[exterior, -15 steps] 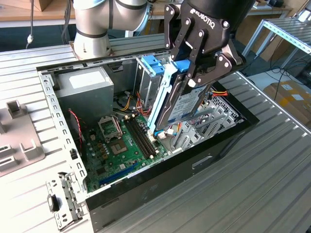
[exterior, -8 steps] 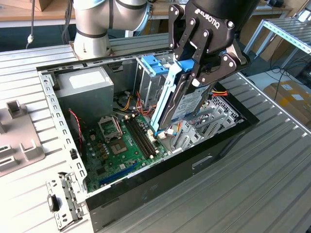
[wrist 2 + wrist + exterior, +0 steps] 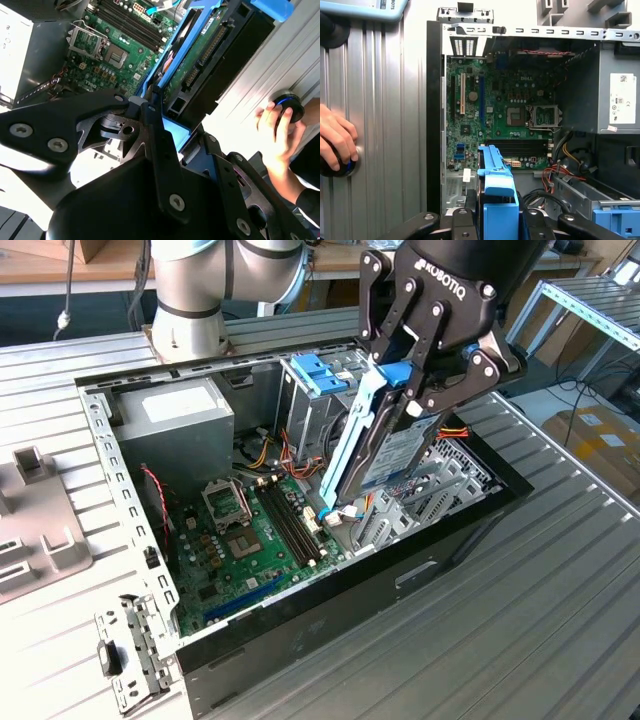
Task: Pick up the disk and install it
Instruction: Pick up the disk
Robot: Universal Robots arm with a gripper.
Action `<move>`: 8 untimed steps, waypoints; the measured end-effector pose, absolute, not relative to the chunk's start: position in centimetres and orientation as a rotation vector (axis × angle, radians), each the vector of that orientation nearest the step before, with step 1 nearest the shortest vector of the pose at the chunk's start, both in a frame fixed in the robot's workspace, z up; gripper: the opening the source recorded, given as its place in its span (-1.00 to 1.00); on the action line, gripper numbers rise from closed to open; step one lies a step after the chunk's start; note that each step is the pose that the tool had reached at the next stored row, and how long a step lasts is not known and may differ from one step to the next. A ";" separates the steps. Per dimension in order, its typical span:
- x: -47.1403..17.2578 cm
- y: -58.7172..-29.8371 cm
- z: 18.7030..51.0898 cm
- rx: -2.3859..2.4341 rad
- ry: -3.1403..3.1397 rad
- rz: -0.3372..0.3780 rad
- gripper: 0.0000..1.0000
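My gripper (image 3: 412, 390) is shut on the disk (image 3: 385, 455), a grey drive with a white-and-blue label in a light-blue carrier rail. I hold it on edge, tilted, just above the open computer case (image 3: 440, 540), near the drive cage (image 3: 310, 405) on the exterior view's right. Its lower end hangs over the cables beside the motherboard (image 3: 240, 530). In the second wrist view the disk (image 3: 200, 65) shows its green circuit side between my gripper's (image 3: 177, 132) black fingers (image 3: 156, 117). The first wrist view shows the carrier's blue edge (image 3: 497, 185) over the motherboard (image 3: 505, 110).
A grey power-supply box (image 3: 175, 420) fills the case's far corner. A bright-blue latch (image 3: 322, 373) tops the drive cage. A grey panel (image 3: 40, 530) and a metal bracket (image 3: 130, 650) lie on the exterior view's left. A person's hand (image 3: 275, 130) rests on a black knob (image 3: 291, 104).
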State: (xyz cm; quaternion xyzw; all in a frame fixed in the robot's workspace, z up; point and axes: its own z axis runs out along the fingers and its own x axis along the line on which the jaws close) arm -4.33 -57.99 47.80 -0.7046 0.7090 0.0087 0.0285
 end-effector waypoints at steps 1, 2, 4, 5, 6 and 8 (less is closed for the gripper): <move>-4.3 -58.0 47.8 -2.174 2.188 0.027 -0.26; -4.2 -58.0 47.8 -2.174 2.188 0.027 -0.26; -4.0 -58.0 47.8 -2.174 2.188 0.027 -0.26; -4.0 -58.0 47.8 -2.174 2.188 0.027 -0.26; -4.0 -58.0 47.8 -2.174 2.188 0.027 -0.26; -3.9 -58.0 47.7 -2.174 2.188 0.027 -0.26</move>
